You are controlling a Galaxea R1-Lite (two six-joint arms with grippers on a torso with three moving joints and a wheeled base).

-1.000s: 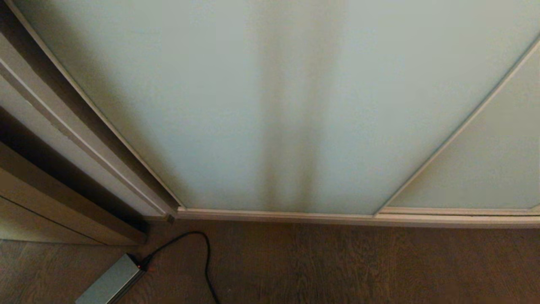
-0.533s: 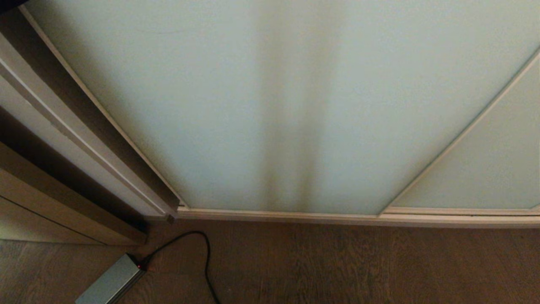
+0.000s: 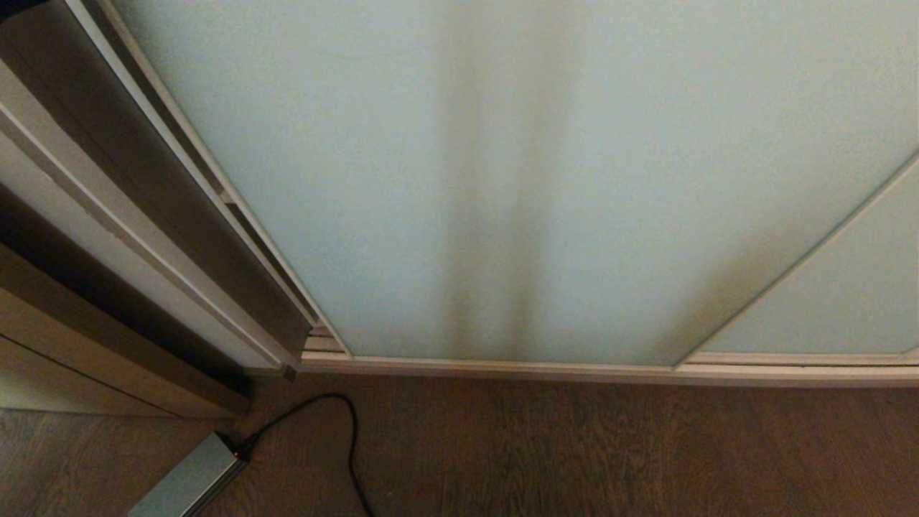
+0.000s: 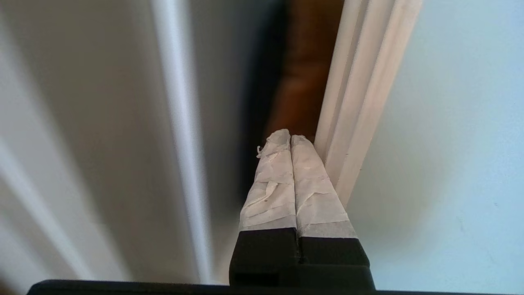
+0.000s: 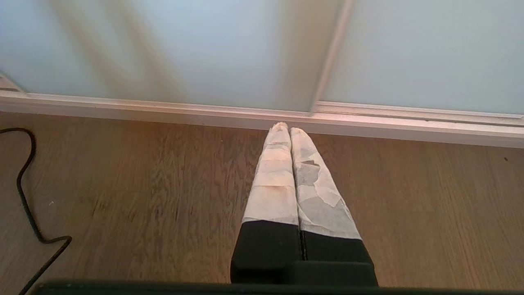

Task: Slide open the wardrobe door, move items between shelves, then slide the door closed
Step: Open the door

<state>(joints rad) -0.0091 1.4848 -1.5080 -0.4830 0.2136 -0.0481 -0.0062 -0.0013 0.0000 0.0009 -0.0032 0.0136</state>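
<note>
The sliding wardrobe door (image 3: 574, 179), a pale green frosted glass panel in a thin cream frame, fills the head view. A narrow dark gap (image 3: 215, 187) stands between its left edge and the wardrobe side. In the left wrist view my left gripper (image 4: 290, 139) is shut on nothing, its taped fingertips (image 4: 305, 155) right against the door's cream edge frame (image 4: 360, 102), with the dark gap beyond them. My right gripper (image 5: 285, 129) is shut and empty, hanging over the wood floor and pointing at the bottom rail. The shelves and items are mostly hidden. Only a bit of my left arm shows in the head view.
A second frosted panel (image 3: 847, 287) overlaps behind the door at the right. The floor track (image 3: 319, 341) shows at the gap's foot. A brown wooden door frame (image 3: 108, 323) stands at the left. A black cable (image 3: 344, 431) and a grey box (image 3: 190, 477) lie on the floor.
The door has slid to the right. A narrow gap has opened at its left edge, baring a bit of the floor track.
</note>
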